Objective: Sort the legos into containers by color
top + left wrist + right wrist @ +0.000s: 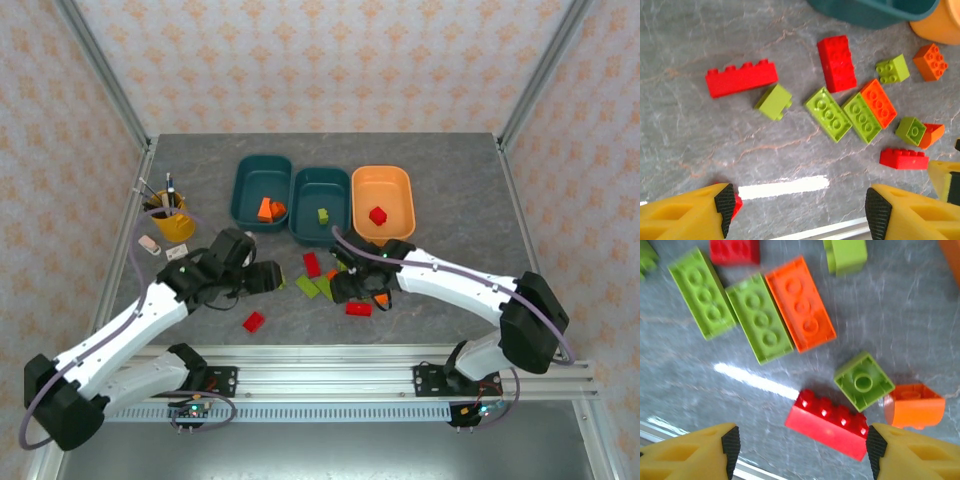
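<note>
Since the legos [306, 287] are hard moulded plastic, my guess is they're light, stiff and a bit slick. No crushing worries, but a sloppy pinch could squirt one out sideways.

The one I'm eyeing is the long red brick [830, 424], lying on its side at 6 o'clock in the right wrist view. It's just beside one of the pads [874, 441]. I'd take it across the two flat long faces at mid-length, not over the studs. At its 1 o'clock sit a small lime brick [863, 381] and an orange wedge [915, 405]. The wedge's slope looks like a bad place to clamp.

The right gripper [802, 450] is spread wide with nothing in it. The left gripper [800, 207] is the same, with a red piece [737, 204] peeking out beside its left pad, and a second long red brick [741, 78] at 11 o'clock.

From overhead, the pile is mid-table [450, 190] under both wrists. One stray red brick [254, 321] sits at 7 o'clock from it. The tubs line up at 12 o'clock:
- left teal tub [243, 185], holding orange bricks
- middle teal tub [300, 205], holding one lime brick
- orange tub [382, 171], holding one red brick

A yellow pen cup [175, 226] sits at 10 o'clock.
</note>
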